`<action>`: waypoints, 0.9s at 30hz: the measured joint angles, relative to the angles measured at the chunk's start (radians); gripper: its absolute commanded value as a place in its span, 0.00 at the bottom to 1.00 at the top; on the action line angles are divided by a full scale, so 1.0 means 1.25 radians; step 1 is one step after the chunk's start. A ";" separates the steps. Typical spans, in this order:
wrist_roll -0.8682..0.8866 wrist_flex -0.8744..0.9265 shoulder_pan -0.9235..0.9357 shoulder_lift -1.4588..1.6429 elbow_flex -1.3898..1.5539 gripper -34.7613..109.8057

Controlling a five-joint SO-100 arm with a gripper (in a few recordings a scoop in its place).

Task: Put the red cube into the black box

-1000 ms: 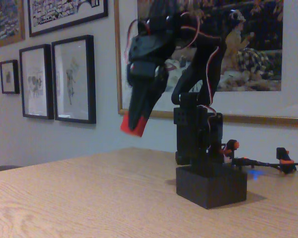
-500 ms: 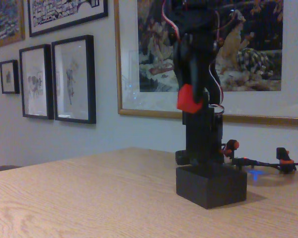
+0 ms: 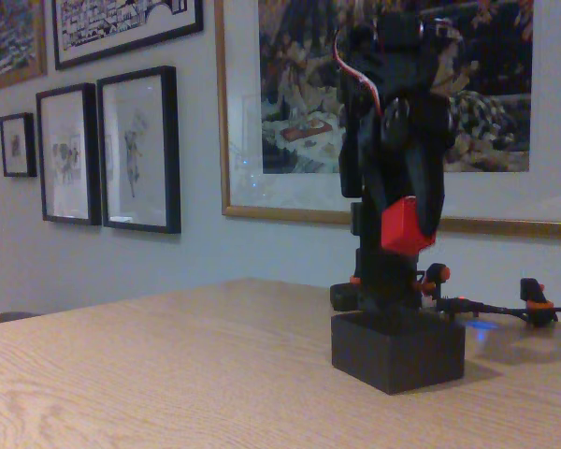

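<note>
Hand [image 3: 413,220] is gripping the red cube [image 3: 405,227] above the black box [image 3: 398,349], near the desk's [image 3: 168,374] right edge. Cube is looking light and rigid; flat opposite faces are probably offering the surest hold.

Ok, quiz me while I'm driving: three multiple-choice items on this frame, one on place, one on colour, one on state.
1. Where is the red cube?
A. lying on the table
B. in the air above the black box
C. on the table left of the box

2. What colour is the small light on the table behind the box?
A. green
B. blue
C. white

3. What is the tool doing?
A. shut on the cube
B. wide open, nothing in it
C. resting on the table

Answers:
1 B, the cube hangs clear above the box's top edge with a gap below it.
2 B, a blue glow shows beside the cables at right.
3 A, the cube sits at the tool's tip, off any surface.
</note>
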 measured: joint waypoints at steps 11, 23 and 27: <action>0.000 -0.135 -0.026 -0.013 0.107 0.15; -0.022 -0.225 -0.047 -0.081 0.123 0.17; -0.028 -0.228 -0.043 -0.086 0.124 0.20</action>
